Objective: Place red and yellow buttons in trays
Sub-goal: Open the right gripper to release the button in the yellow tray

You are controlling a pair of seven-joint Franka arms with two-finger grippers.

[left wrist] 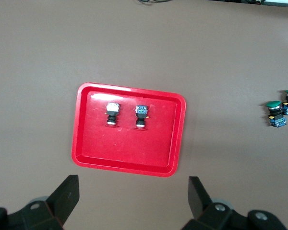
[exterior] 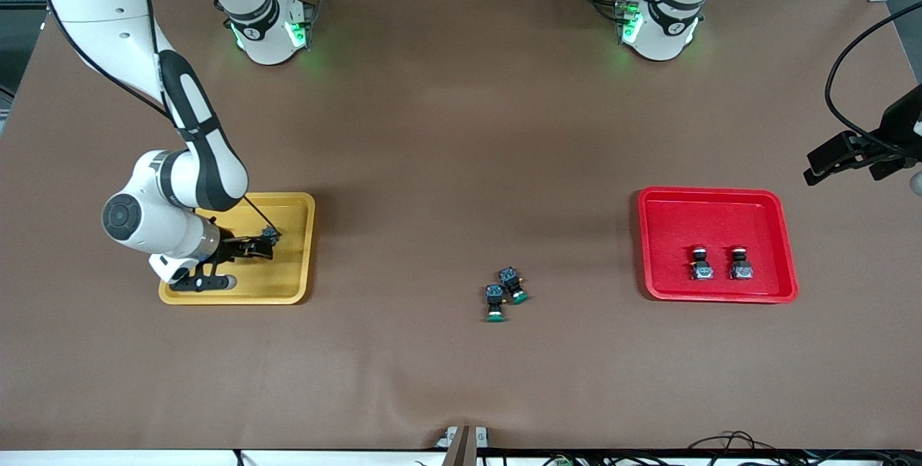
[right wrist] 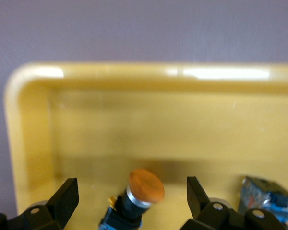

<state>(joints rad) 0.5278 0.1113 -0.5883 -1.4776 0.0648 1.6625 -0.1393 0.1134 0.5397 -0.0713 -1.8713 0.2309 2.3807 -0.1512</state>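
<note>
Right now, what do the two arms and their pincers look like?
Both arms are white with rounded shells. The right arm has black panels, a dark round joint cap and a thin black cable alongside. Green lights glow on both bases. The pincers are black: the right pincer and the left pincer have flat, wedge-shaped fingers.

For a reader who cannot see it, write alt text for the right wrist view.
A yellow-capped button lies in the yellow tray between the open fingers of the right end effector. A second button's blue-grey body lies beside it in the tray.
</note>
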